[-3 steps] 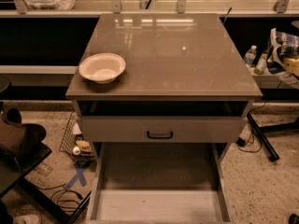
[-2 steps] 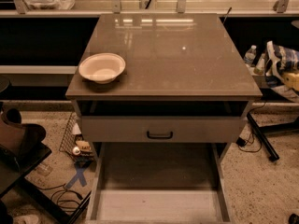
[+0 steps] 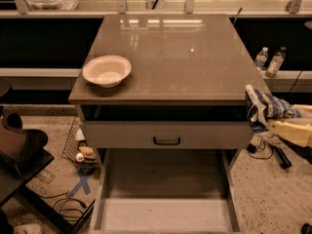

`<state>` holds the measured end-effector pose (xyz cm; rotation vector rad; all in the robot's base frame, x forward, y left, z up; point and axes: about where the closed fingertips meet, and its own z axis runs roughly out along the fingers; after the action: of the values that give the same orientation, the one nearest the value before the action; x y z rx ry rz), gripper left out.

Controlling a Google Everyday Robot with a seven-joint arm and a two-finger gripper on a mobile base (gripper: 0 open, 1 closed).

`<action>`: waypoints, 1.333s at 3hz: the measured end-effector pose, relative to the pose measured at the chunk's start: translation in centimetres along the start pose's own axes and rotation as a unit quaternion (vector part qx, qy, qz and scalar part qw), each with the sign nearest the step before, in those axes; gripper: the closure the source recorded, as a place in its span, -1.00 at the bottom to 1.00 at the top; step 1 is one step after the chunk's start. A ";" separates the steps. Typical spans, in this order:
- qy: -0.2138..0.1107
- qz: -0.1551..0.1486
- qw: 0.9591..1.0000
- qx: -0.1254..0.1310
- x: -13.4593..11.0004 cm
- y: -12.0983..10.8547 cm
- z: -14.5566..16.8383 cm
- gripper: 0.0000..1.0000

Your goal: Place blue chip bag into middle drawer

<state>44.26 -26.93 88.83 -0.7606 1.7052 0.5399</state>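
Dim, warm overhead light threw white glare across the far end of the glossy grey-brown counter (image 3: 170,67). Deep shadow sat beneath it, and the pale tool (image 3: 276,126) at the right edge caught light.

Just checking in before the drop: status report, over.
Right edge: gripper holds bag beside cabinet. Below, drawer open. Only a bowl on top, out of the way.

A white bowl (image 3: 107,70) sits at the desk's (image 3: 185,57) left front; the gripper (image 3: 269,125) holds the blue chip bag (image 3: 261,106) beside its right edge.
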 end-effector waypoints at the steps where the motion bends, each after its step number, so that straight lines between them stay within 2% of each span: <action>1: -0.021 0.028 0.997 -0.075 2.9 3.4 2.8 1.00; 2: -0.035 0.055 0.987 -0.144 6.6 6.6 5.5 1.00; 3: -0.035 0.055 0.987 -0.144 6.6 6.6 5.5 1.00; 4: -0.033 0.058 0.986 -0.151 7.6 7.4 7.2 1.00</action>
<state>42.48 -18.45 79.35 -0.8516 1.6325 0.9099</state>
